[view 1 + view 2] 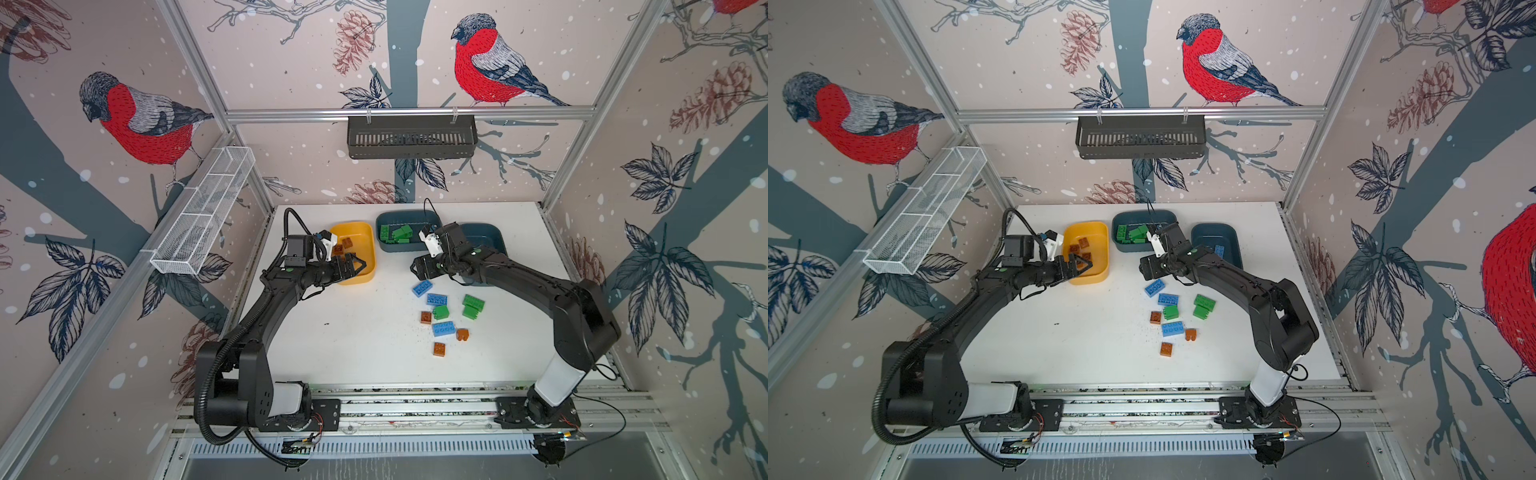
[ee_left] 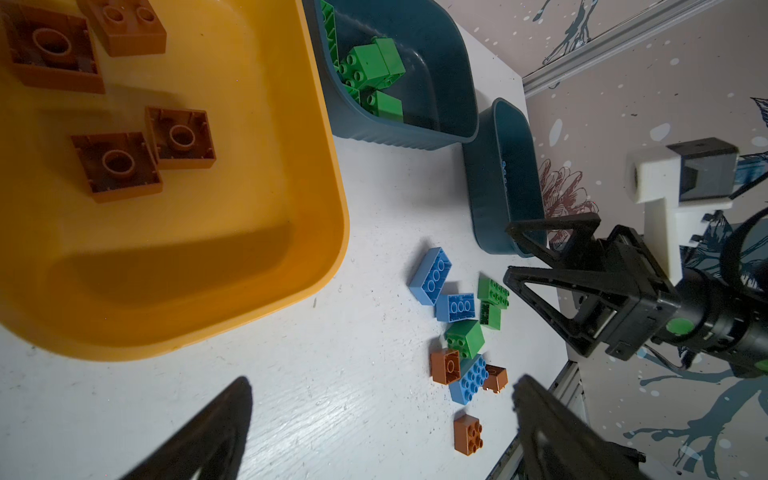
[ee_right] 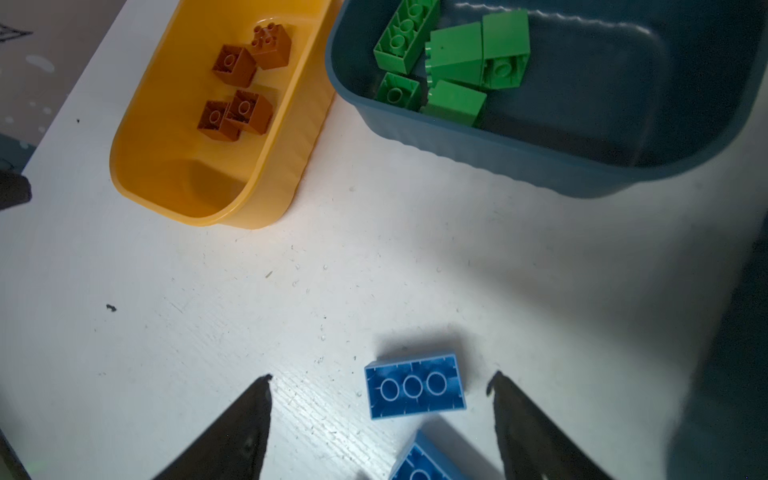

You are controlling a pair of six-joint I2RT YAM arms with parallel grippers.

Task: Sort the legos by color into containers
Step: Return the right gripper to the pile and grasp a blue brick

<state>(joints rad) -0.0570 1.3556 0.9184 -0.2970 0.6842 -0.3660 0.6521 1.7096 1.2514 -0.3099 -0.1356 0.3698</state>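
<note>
Hovering above the near end of the yellow tub (image 1: pixel 371 253), the left claw (image 1: pixel 357 266) has its jaws spread wide and holds nothing. Four brown bricks (image 2: pixel 116 166) lie in that tub, three of them studs down.

The right claw (image 3: pixel 380 377) is also spread wide and empty. In the right wrist view a light blue brick (image 3: pixel 414 386) lies studs down on the table (image 1: pixel 353 332) between its fingertips, clear of both.

The middle teal tub (image 1: pixel 380 232) stands just beside the yellow tub and holds a heap of green bricks (image 3: pixel 457 62). The end teal tub (image 1: pixel 494 239) is partly covered by the right arm. In a top view it appears to contain one blue brick (image 1: pixel 1219 249), though the detail is too small to confirm.

The loose bricks (image 1: pixel 444 328) lie in a cluster on the table in front of the teal tubs, on the right arm's side: three light blue, three green and three brown. This count includes the brick between the right claw's fingertips.
</note>
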